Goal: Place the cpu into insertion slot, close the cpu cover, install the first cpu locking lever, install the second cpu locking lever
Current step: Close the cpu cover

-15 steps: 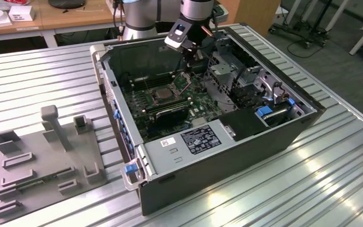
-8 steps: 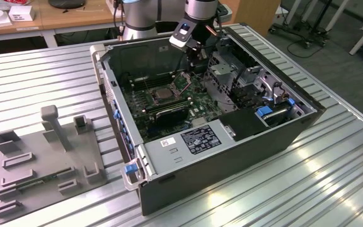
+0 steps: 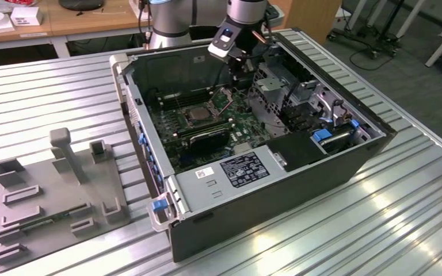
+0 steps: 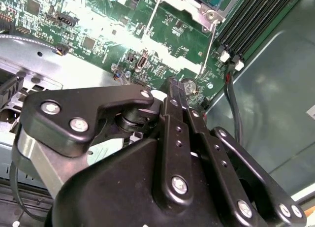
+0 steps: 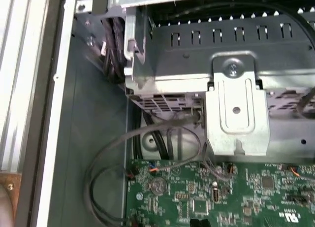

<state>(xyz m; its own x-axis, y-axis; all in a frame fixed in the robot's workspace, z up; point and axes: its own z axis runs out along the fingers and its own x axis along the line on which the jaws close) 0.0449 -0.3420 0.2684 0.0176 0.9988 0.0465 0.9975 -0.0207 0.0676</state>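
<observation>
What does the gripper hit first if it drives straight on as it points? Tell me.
Probably the green motherboard, beside the round coin battery just past the gripper. Depth is unclear in the second wrist view.

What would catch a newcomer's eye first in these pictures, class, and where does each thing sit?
The open computer case dominates the middle of the slatted metal table in the exterior view, its green circuit board laid bare. The robot arm reaches down into the case's far end, and in the second wrist view its black end effector hangs close over that board.
</observation>
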